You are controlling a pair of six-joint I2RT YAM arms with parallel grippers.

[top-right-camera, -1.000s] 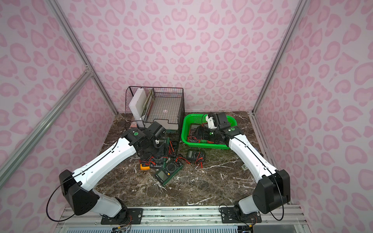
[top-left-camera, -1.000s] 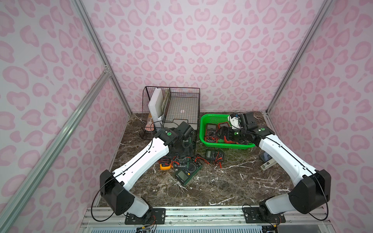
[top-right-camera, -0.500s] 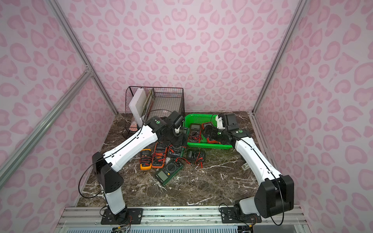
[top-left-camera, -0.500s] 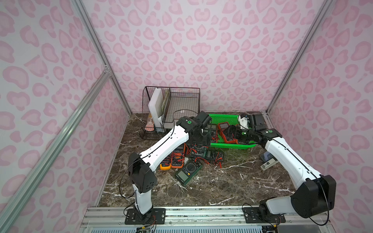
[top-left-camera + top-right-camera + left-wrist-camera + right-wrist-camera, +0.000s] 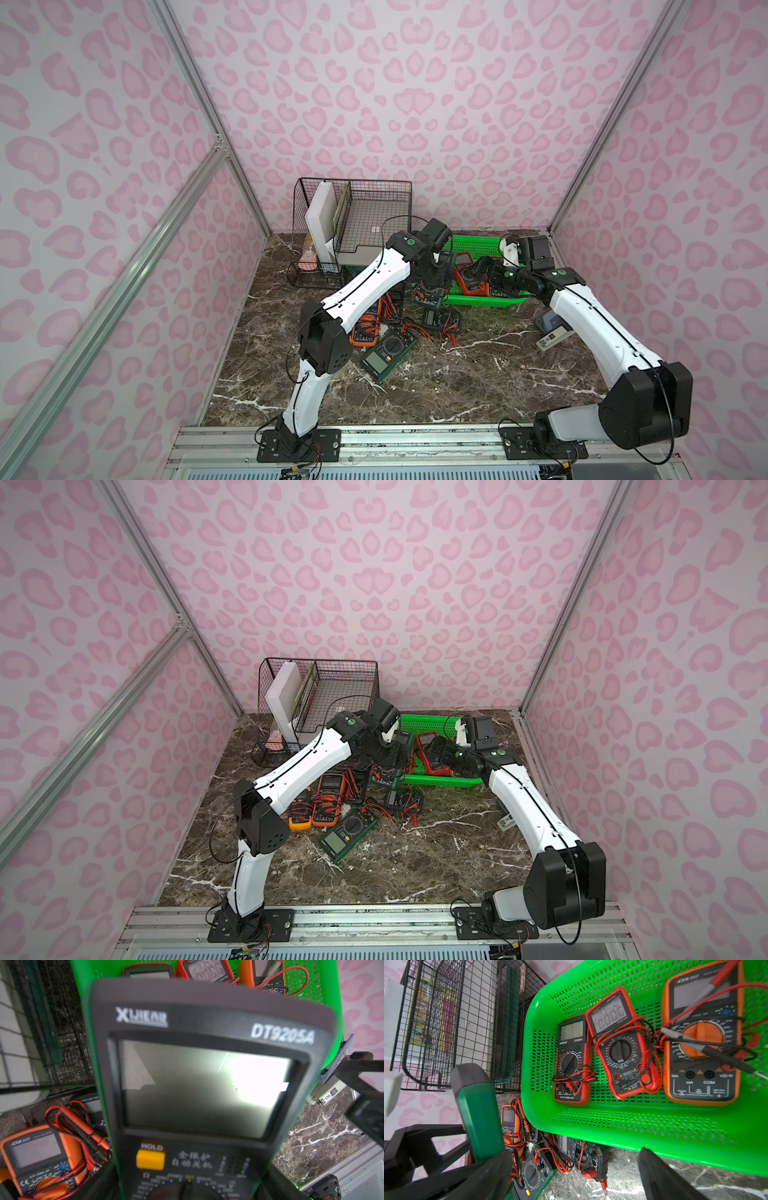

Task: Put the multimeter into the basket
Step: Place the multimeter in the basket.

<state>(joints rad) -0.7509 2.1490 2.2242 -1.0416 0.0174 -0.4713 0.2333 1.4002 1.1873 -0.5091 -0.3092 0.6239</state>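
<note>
My left gripper (image 5: pixel 433 272) is shut on a multimeter (image 5: pixel 203 1088) with a dark face and green case, which fills the left wrist view. It hangs at the near left corner of the green basket (image 5: pixel 478 243), whose wall (image 5: pixel 633 1126) shows in the right wrist view, where the held meter's green side (image 5: pixel 479 1113) also appears. My right gripper (image 5: pixel 575 1151) stands open and empty in front of the basket's near wall; in a top view the right gripper (image 5: pixel 480 270) is at the basket's front right. Three multimeters lie in the basket: red-black (image 5: pixel 571 1059), red (image 5: pixel 620 1043), orange (image 5: pixel 702 1039).
Several multimeters with tangled leads lie on the marble in front of the basket: a green one (image 5: pixel 388 353), orange ones (image 5: pixel 328 800) and a dark one (image 5: pixel 440 320). A black wire organizer (image 5: pixel 353 224) stands at the back left. Small devices (image 5: pixel 552 332) lie by the right wall.
My left arm has swung from the pile on the marble up and right to the basket's left corner, carrying the green-cased multimeter. The right gripper has shifted to the right, still open.
</note>
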